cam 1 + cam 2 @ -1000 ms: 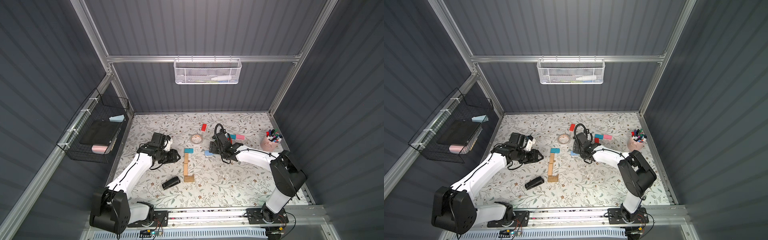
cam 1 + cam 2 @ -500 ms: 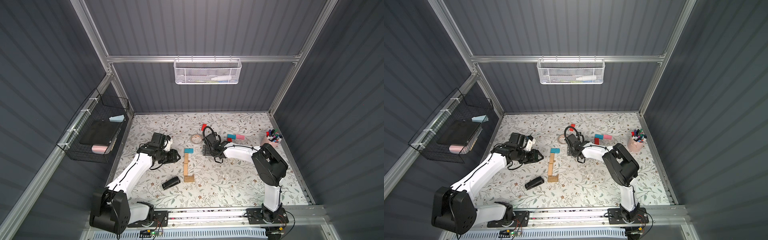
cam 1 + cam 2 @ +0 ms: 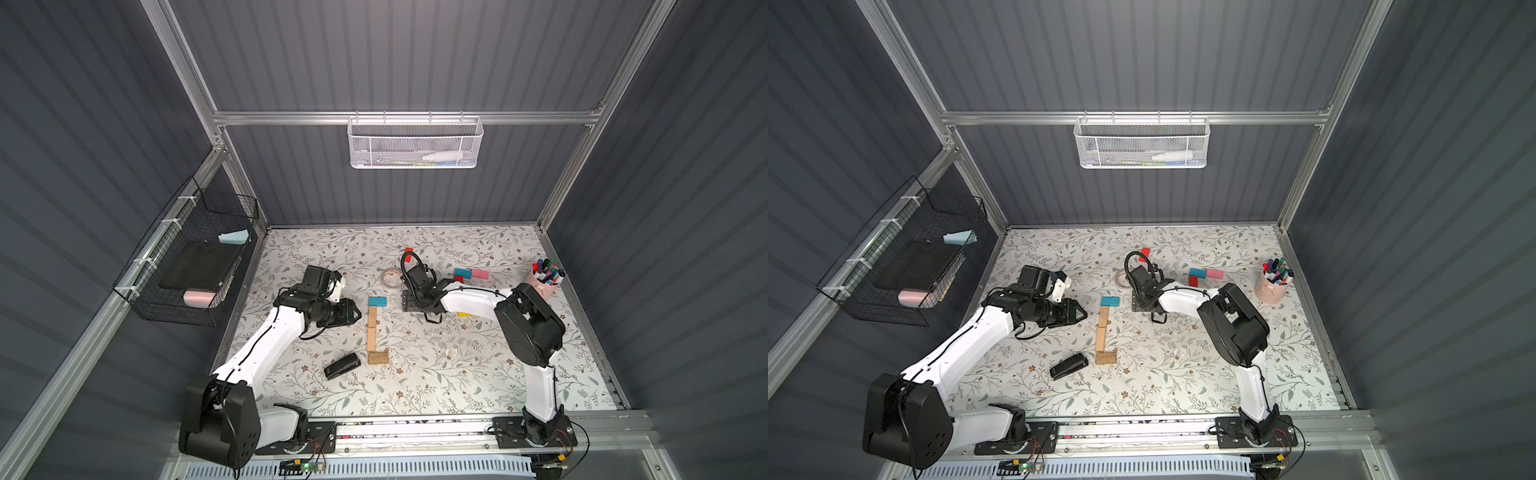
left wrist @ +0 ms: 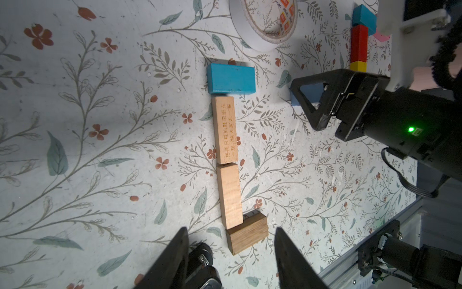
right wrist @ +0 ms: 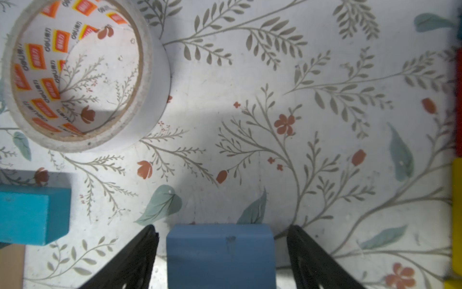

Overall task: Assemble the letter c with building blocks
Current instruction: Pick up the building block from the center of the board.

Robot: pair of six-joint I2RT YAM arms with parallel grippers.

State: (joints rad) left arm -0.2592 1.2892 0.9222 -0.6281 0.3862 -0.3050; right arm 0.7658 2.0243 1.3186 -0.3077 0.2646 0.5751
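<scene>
The left hand (image 3: 357, 312) is held left of the tan column (image 4: 226, 130), part-open and empty, its place unchanged over the last second. The teal block (image 4: 231, 78) is laid crosswise at the column's far end. Just right of it, but apart, the light blue block (image 5: 220, 255) is now straddled by the right hand (image 5: 220, 226), spread wide with a gap on each side. A second ago that hand was further right, with the block beside it. A grasp is judged imminent, for the C's far arm.
</scene>
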